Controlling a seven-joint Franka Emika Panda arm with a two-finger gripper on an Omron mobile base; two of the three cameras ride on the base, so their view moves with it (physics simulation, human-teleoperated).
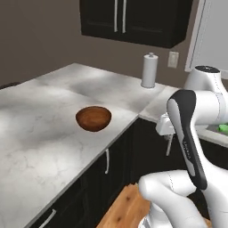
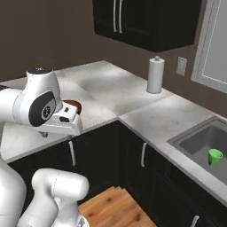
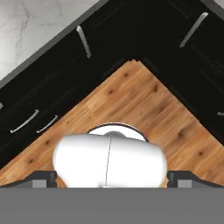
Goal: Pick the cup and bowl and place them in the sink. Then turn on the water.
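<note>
Claw (image 3: 112, 178): mine, jaws spread wide and holding nothing, pointed down at the wooden plank floor (image 3: 144, 105) in front of the black lower cabinets (image 3: 52, 87).
Bowl: large round glossy reddish-brown wooden bowl (image 1: 93, 118), upright on the pale marbled worktop (image 1: 40, 133), near its front edge, well apart from my claw.
Cup: small bright green tapered plastic cup (image 2: 215, 156), upright inside the sink.
Sink: wide rectangular dark grey basin (image 2: 195, 142), set in the worktop right of the corner.
Paper roll: white, upright (image 2: 155, 74), at the wall by the corner.
</note>
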